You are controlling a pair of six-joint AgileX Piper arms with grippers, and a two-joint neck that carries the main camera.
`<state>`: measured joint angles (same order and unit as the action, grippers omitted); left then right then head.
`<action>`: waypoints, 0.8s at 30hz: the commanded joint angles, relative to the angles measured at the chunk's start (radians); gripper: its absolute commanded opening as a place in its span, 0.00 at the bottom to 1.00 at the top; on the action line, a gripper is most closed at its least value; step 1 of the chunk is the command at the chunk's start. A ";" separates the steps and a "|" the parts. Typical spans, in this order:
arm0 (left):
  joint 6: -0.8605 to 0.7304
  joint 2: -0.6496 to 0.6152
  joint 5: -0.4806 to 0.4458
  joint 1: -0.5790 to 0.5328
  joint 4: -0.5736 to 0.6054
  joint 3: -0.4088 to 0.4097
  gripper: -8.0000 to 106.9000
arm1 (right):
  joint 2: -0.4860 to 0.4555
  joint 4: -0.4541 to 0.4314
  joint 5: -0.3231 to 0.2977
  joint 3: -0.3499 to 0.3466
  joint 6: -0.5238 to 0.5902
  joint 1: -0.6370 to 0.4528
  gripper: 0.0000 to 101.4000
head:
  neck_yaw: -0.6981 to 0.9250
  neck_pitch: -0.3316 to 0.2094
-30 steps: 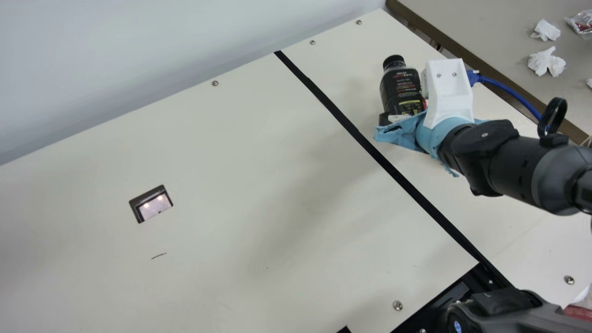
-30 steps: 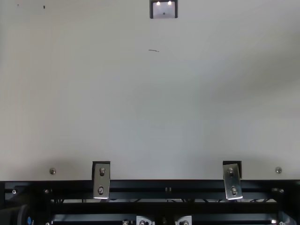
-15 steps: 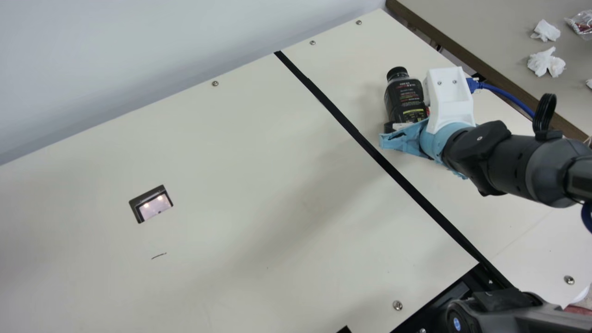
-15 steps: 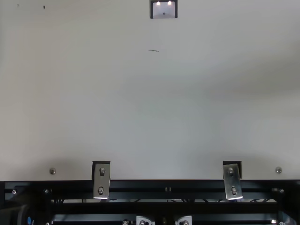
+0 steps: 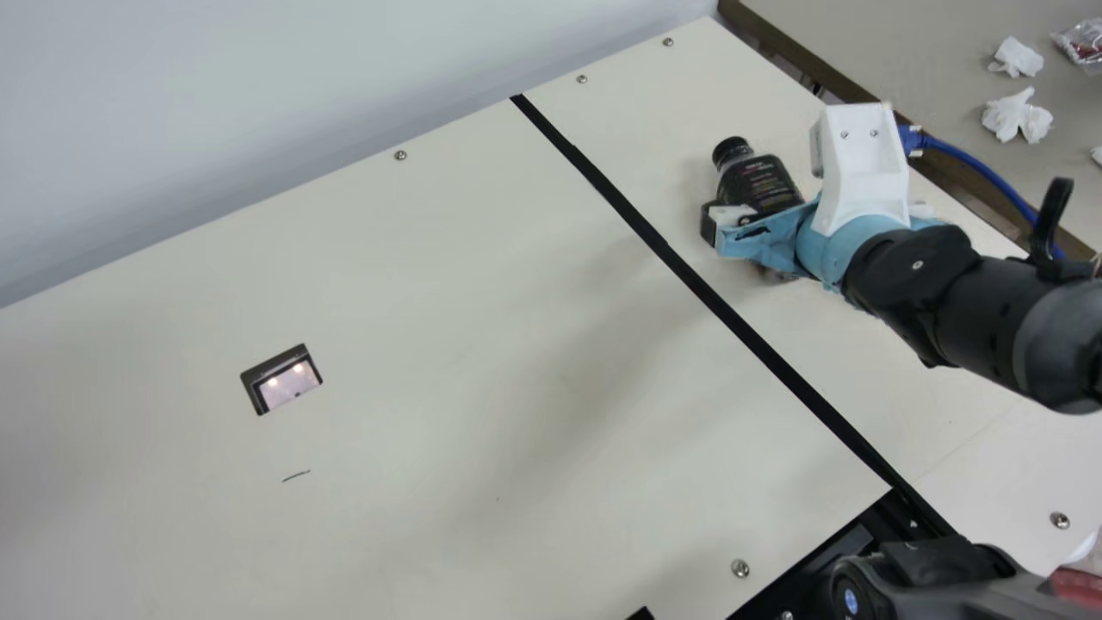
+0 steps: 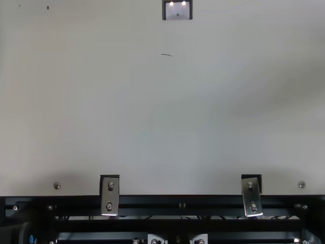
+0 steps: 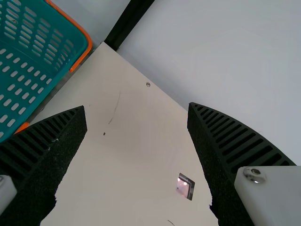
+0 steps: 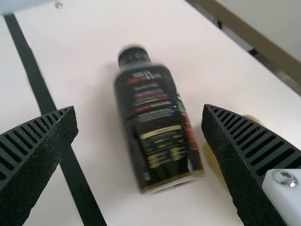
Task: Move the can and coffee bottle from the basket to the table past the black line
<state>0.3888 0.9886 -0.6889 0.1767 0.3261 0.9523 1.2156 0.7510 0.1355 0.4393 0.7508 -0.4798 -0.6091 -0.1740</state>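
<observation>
Past the black line (image 5: 706, 293), on the right part of the table, is the dark coffee bottle (image 5: 742, 181). My right gripper (image 5: 766, 237) is at its near side and partly covers it. In the right wrist view the right gripper (image 8: 140, 113) is open, with the bottle (image 8: 153, 122) in view between its spread fingers, apart from both. I cannot tell whether the bottle stands or lies. A yellowish thing, perhaps the can (image 8: 214, 162), is partly hidden behind one finger. My left gripper (image 7: 136, 109) is open with nothing held, the teal basket (image 7: 33, 61) beyond one finger.
A wall (image 5: 301, 103) runs along the table's far side. Another table with crumpled white tissues (image 5: 1016, 56) adjoins on the right. A dark-framed plate (image 5: 282, 380) is set in the tabletop. Metal brackets (image 6: 109, 195) and a black frame (image 6: 177, 201) line the near edge.
The bottle has come lower in the main view along with my right gripper. That gripper has since opened wider, let go of the bottle and shifted slightly right.
</observation>
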 commanded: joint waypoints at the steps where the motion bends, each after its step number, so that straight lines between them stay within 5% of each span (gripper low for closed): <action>1: 0.000 0.000 0.000 0.000 0.000 0.000 0.85 | -0.053 -0.006 -0.026 0.013 -0.004 -0.003 1.00 | -0.014 -0.027; 8: 0.000 0.000 0.000 0.000 0.000 0.000 0.85 | -0.199 -0.048 -0.180 0.082 -0.047 -0.045 1.00 | -0.014 -0.027; 18: 0.000 0.000 0.000 0.000 0.000 0.000 0.85 | -0.362 -0.162 -0.632 0.228 -0.375 -0.087 1.00 | -0.014 -0.027; 19: 0.000 0.000 0.000 0.000 0.000 0.000 0.85 | -0.377 -0.182 -0.657 0.244 -0.414 -0.078 1.00 | -0.014 -0.027; 20: 0.000 0.000 0.000 0.000 0.000 0.000 0.85 | -0.354 -0.165 -0.517 0.220 -0.294 -0.087 1.00 | -0.014 -0.027; 24: 0.000 0.000 0.000 0.000 0.000 0.000 0.85 | -0.380 -0.184 -0.632 0.246 -0.401 -0.079 1.00 | -0.014 -0.027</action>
<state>0.3888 0.9886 -0.6889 0.1767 0.3261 0.9523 0.8341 0.5600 -0.5201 0.6851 0.3381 -0.5586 -0.6091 -0.1740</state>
